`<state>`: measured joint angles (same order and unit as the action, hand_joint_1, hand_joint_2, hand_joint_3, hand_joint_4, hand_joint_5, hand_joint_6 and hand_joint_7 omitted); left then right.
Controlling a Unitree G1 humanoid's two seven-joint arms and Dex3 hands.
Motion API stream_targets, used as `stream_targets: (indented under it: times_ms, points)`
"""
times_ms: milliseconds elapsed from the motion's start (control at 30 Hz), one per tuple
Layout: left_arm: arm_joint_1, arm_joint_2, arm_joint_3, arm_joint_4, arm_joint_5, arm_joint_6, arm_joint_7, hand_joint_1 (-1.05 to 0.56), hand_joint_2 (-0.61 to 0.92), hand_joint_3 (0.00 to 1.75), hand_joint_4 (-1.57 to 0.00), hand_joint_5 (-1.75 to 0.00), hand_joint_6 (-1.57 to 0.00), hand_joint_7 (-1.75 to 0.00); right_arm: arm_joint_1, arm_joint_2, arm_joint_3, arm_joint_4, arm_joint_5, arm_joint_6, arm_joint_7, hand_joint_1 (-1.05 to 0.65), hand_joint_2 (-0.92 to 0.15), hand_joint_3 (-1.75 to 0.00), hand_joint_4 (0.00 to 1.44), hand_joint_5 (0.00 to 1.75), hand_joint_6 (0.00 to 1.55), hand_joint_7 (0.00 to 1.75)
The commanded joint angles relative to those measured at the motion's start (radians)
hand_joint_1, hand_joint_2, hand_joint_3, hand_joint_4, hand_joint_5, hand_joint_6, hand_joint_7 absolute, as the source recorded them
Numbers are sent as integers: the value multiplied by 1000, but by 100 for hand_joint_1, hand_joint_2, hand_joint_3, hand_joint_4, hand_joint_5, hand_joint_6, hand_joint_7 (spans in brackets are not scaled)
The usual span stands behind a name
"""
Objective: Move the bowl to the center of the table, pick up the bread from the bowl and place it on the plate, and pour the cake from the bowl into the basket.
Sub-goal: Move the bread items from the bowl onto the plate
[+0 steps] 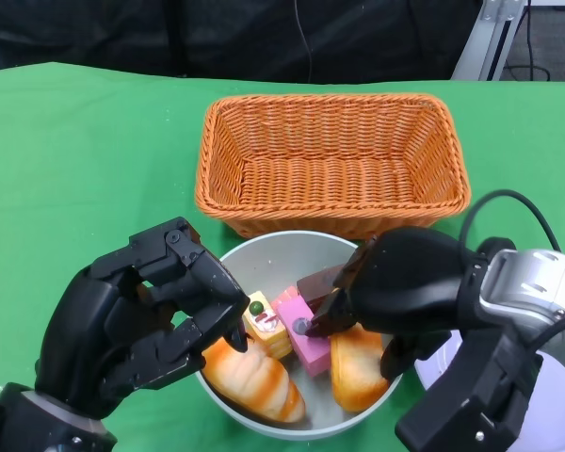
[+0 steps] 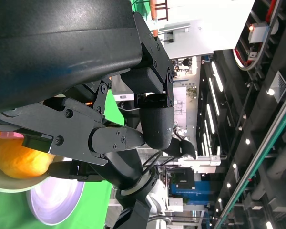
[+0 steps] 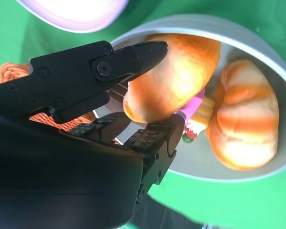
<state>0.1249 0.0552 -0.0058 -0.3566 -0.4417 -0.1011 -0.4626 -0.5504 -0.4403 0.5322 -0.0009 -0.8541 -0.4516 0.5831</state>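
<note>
Head view: right hand (image 1: 395,292) open near bread (image 1: 357,366), long axis fwd-back.

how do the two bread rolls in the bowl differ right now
The left bread roll lies free in the bowl, untouched, nearer the left hand. The right bread roll sits partly under the right hand, whose fingers are open near it in the right wrist view. The left roll shows pale stripes across its crust; the right roll looks plainer. Both are golden orange and oblong.
</note>
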Motion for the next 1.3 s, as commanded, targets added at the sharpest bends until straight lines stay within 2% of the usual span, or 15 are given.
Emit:
stream_targets:
  times_ms: [33, 267, 367, 567, 633, 700, 767, 800, 867, 900, 1000, 1033, 1133, 1300]
  points:
    - [-1, 1, 5, 9, -4, -25, -4, -16, 91, 39, -76, -162, -78, -122, -9, -17, 24, -21, -26, 22, 52, -52, -88, -1, 47, 1, 63, 2]
    - [2, -3, 0, 5, -7, -18, 4, -16, 91, 41, -77, -160, -80, -120, -14, -11, 56, 9, -47, -1, 12, -49, -88, 0, 58, 5, 70, 2]
    - [3, -5, 0, 7, -3, -25, 4, -17, 91, 40, -77, -160, -79, -120, -16, -7, 70, 32, -62, -28, -36, -62, -84, 0, 57, 3, 65, 0]
    - [10, -9, -2, -2, 0, -19, 12, -19, 92, 37, -74, -162, -78, -119, -1, 8, 95, 82, -104, -52, -166, -63, -85, 0, 63, 4, 58, 1]
    - [11, -10, -3, -3, 3, -20, 15, -19, 92, 36, -74, -163, -78, -120, 0, 10, 108, 94, -127, -59, -199, -62, -84, 0, 71, 8, 62, 2]
    - [11, -11, -4, -4, 7, -23, 18, -19, 92, 37, -74, -163, -78, -120, -1, 11, 118, 103, -138, -63, -217, -62, -85, 0, 73, 9, 62, 2]
    - [12, -11, -4, -8, 9, -21, 21, -19, 92, 37, -74, -163, -78, -120, 2, 14, 129, 116, -147, -62, -241, -61, -85, 0, 78, 11, 70, 4]
    - [13, -12, -5, -11, 9, -18, 24, -20, 92, 38, -73, -163, -78, -120, 3, 15, 134, 122, -152, -60, -249, -54, -87, 0, 79, 23, 76, 3]
    - [12, -12, -5, -12, 12, -20, 25, -20, 92, 38, -73, -163, -78, -120, 0, 16, 149, 125, -171, -50, -239, -45, -91, -2, 60, 74, 83, 1]
    - [11, -12, -5, -10, 12, -22, 23, -20, 92, 38, -73, -163, -77, -120, -3, 15, 157, 121, -183, -43, -225, -45, -92, -2, 55, 84, 82, 0]
    - [8, -12, -3, -5, 3, -22, 15, -21, 92, 38, -73, -164, -77, -120, -3, 8, 168, 113, -205, -36, -236, -45, -91, 0, 63, 69, 81, 0]
    - [6, -11, -2, -2, -2, -21, 12, -21, 92, 38, -73, -164, -77, -120, -1, 5, 170, 112, -211, -37, -251, -38, -88, 0, 74, 55, 84, 0]
    - [2, -9, 2, 5, -3, -21, 10, -22, 92, 35, -74, -164, -78, -119, 2, 0, 171, 114, -220, -36, -271, -29, -86, 0, 88, 31, 85, 0]
    - [-1, -10, 3, 10, -11, -19, 7, -21, 92, 36, -75, -163, -79, -118, 14, 3, 165, 145, -200, -43, -326, -29, -84, 0, 100, 33, 91, 2]
